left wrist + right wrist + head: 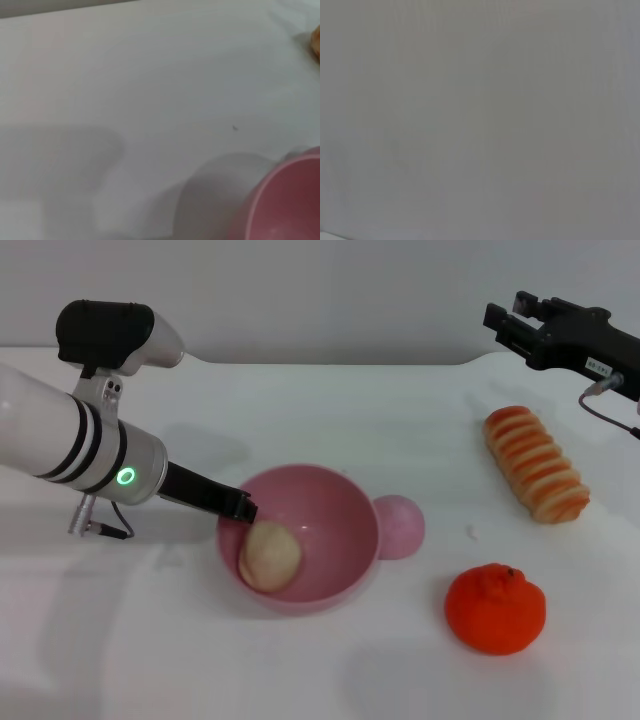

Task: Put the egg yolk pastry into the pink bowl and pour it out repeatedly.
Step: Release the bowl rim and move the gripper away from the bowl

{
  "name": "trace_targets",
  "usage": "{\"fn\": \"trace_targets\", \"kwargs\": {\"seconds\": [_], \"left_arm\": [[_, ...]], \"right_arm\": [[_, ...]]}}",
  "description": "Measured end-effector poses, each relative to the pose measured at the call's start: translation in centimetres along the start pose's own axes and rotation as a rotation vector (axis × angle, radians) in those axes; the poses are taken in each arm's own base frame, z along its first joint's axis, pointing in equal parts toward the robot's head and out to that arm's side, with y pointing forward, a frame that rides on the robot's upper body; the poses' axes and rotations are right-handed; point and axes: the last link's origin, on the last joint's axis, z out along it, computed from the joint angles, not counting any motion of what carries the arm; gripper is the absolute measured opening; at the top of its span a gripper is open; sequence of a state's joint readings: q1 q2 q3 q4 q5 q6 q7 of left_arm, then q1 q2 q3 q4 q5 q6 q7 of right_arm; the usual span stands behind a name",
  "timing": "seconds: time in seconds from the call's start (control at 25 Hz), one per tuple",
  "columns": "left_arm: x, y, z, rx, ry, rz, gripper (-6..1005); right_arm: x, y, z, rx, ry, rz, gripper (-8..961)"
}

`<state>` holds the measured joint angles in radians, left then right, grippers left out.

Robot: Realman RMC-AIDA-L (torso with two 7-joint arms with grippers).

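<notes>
In the head view, the pastry (pixel 269 556) lies inside the pink bowl (pixel 330 502), against its left wall, at centre frame. The left gripper (pixel 243 511) reaches in from the left and sits at the bowl's left rim, touching or just above the pastry; whether its fingers are parted or clamped cannot be told. The right gripper (pixel 512 320) hangs at upper right, its fingers about half open. The left wrist view shows only the bowl's rim, bare table (pixel 150 90) and the edge of the striped bread; the right wrist view shows plain grey.
</notes>
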<state>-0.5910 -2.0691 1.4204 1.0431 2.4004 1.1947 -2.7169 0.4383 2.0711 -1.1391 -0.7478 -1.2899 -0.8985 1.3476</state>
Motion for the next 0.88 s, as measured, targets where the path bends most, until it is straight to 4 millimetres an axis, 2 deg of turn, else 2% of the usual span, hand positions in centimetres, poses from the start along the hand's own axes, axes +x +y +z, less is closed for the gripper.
{"fn": "trace_targets", "kwargs": {"seconds": [0.32,0.52,0.64,0.76,0.88], "left_arm": [[1.1,-0.8,-1.0,0.002,0.064,-0.059,142],[1.7,-1.6,-2.1,-0.013,0.125,-0.098,328],[2.2,-3.9,-5.2,-0.075,0.350,-0.188,447],[1.6,-5.0,-6.6,-0.168,0.517,-0.249,570],[0.1,-6.2,-8.0,-0.290,0.739,-0.304,674]], "right_arm": [[0.2,0.1,0.2,-0.006,0.009,0.001,480],[0.5,0.0,0.1,0.001,0.012,0.014,480],[1.2,-0.2,-0.1,0.016,0.026,0.034,480],[1.6,-0.5,-0.2,0.031,0.030,0.054,480],[1.8,-1.2,-0.6,0.065,0.019,0.089,480]]}}
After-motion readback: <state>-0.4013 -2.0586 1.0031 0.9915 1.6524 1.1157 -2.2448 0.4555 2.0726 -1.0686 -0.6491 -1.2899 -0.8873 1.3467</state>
